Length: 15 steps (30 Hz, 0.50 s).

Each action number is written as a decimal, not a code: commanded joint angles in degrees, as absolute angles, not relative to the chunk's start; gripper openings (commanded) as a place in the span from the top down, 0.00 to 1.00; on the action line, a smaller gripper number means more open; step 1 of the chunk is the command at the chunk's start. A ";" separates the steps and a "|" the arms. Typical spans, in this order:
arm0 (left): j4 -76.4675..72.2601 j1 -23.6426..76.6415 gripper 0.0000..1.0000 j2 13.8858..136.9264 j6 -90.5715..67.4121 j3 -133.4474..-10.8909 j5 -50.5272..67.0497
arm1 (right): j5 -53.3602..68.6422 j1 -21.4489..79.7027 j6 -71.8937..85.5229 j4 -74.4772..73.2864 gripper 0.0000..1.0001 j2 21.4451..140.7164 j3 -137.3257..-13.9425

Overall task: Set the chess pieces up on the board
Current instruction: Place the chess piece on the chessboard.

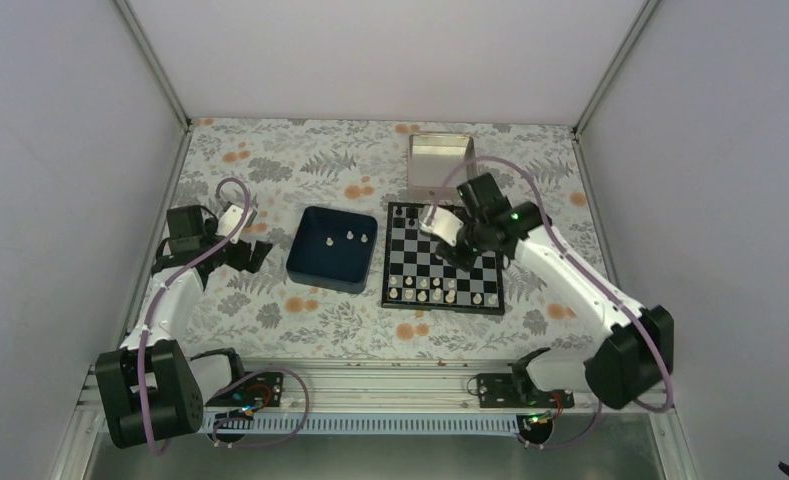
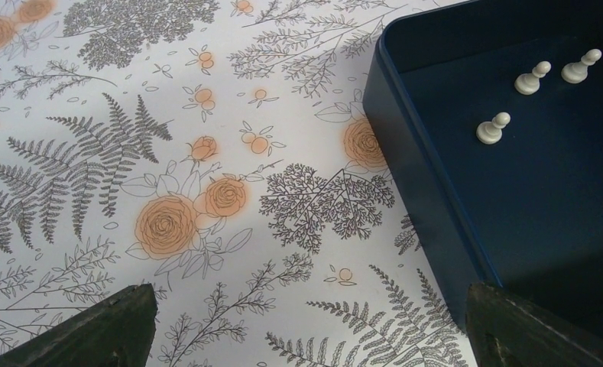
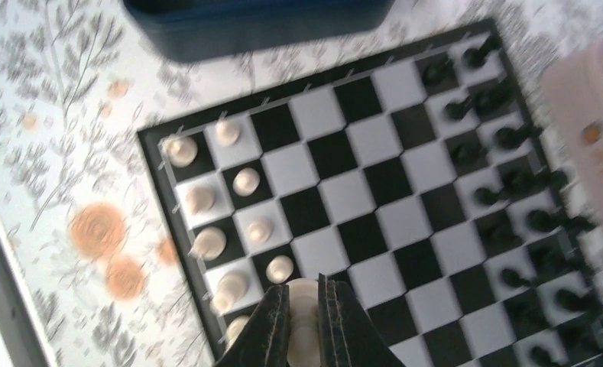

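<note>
The counter (image 1: 300,330) carries the board (image 1: 422,258) right of its middle, a dark blue tray (image 1: 332,280) left of its centre, and a silver tin (image 1: 440,160) against the far edge. The right end effector (image 3: 304,321) hovers over the board, its fingers closed on a cream piece (image 3: 302,306) above the white ranks, which fill the side facing the counter's near edge. The black pieces (image 3: 512,183) line the far side. The left end effector (image 2: 306,321) hangs wide open and empty over bare counter between the tray and the left edge. Three white pawns (image 2: 533,79) lie in the tray. The step in hand looks like seating the held piece. The next move likely calls for lowering it squarely onto a vacant square among the white pieces on the board (image 3: 246,182) without tipping neighbours, then releasing.
</note>
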<state>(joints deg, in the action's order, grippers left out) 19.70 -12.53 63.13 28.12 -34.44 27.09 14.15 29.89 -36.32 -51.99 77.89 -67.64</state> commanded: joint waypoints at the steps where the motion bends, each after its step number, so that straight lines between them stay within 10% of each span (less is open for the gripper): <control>1: 18.37 -12.79 0.00 63.89 27.80 -34.34 27.18 | 14.17 27.37 -35.12 -48.64 0.96 70.88 -57.65; 15: 17.55 -12.83 0.00 64.73 26.89 -33.77 24.45 | 12.22 22.16 -37.27 -44.83 0.96 65.75 -41.60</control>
